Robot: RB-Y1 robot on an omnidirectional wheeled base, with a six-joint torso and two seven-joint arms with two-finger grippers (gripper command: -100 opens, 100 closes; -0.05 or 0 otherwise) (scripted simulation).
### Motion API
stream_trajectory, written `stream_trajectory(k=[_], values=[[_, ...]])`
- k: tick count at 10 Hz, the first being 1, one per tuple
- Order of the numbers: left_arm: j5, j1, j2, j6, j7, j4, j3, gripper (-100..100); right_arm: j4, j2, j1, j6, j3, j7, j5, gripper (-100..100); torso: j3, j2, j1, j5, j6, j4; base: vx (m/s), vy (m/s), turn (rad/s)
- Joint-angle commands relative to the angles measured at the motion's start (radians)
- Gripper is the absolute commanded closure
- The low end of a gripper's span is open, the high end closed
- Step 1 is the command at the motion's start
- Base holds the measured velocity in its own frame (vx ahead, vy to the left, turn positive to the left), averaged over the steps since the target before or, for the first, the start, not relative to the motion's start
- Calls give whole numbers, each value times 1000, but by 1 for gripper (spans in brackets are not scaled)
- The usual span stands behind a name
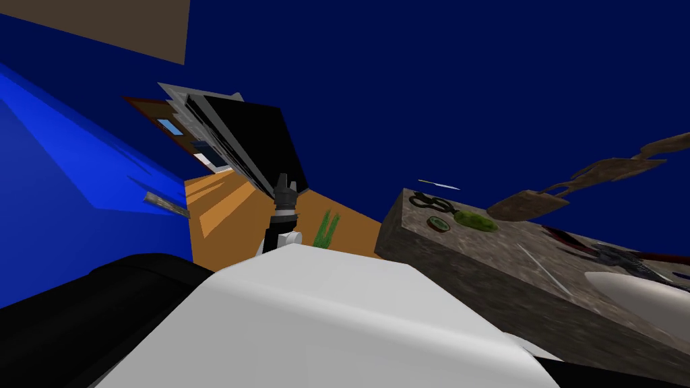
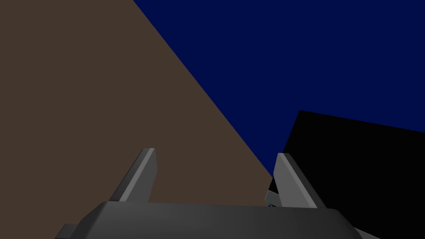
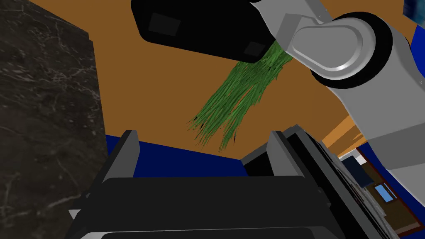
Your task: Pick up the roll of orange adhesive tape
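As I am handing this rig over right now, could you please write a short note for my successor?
Left gripper: open, empty, raised in front.
Right gripper: open, empty, beside the side of the stone-patterned counter, facing a green plant.
Tape: a small round ring on the counter top, next to a green thing, may be it; I cannot tell for sure.
Done: nothing gripped.
Left: reach the counter top, grasp the roll, lift it.

On your right, a mottled grey-brown stone counter (image 1: 472, 269) carries a black looped object (image 1: 431, 201), a small roll (image 1: 438, 224) and a flat green object (image 1: 476, 221).
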Motion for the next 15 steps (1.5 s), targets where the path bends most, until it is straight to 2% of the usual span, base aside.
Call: stream_trajectory(k=[1, 2, 3, 4, 6, 7, 8, 9, 10, 13, 15], values=[[0, 0, 0, 0, 0, 0, 0, 0, -7, -40, 11, 8, -2, 5, -2, -100, 0, 0, 0, 0, 0, 0, 0, 30, 0], [0, 0, 0, 0, 0, 0, 0, 0, 39, -74, -1, 7, 19, 27, 11, -100, 1, 1, -3, 0, 0, 0, 26, 2, 91], [0, 0, 0, 0, 0, 0, 0, 0, 39, -96, -1, 7, 19, 27, 11, -100, 0, 0, -5, -1, 0, 0, 25, 36, 102], [0, 0, 0, 0, 0, 0, 0, 0, 79, -128, -12, 7, 37, 49, 24, -100, 0, 0, -3, -1, 0, 0, 52, 49, 249], [0, 0, 0, 0, 0, 0, 0, 0, 83, -159, -12, 7, 37, 49, 24, -100, 0, -1, -2, -1, 0, 0, 7, 38, 42], [0, 0, 0, 0, 0, 0, 0, 0, 83, -159, -12, 7, 37, 49, 24, -100, 1, 2, -3, -1, 1, 0, -6, 9, -18], [0, 0, 0, 0, 0, 0, 0, 0, 121, -211, -24, 7, 54, 70, 36, -100, 1, 2, -4, -1, 1, 1, 43, -8, 146], [0, 0, 0, 0, 0, 0, 0, 0, 124, -214, -24, 7, 54, 70, 36, -100, 0, 0, -5, -1, -1, 0, 49, -13, 162], [0, 0, 0, 0, 0, 0, 0, 0, 161, -262, -36, 8, 69, 90, 47, -100, -1, -1, -6, -2, 0, 0, 51, -10, 164], [0, 0, 0, 0, 0, 0, 0, 0, 161, -266, -36, 8, 69, 90, 47, -100, 1, 2, -4, -1, 1, 0, -3, 30, 8], [0, 0, 0, 0, 0, 0, 0, 0, 221, -346, -60, 11, 93, 127, 65, -100, 0, 0, 1, 0, -1, 0, 71, 93, 293]])
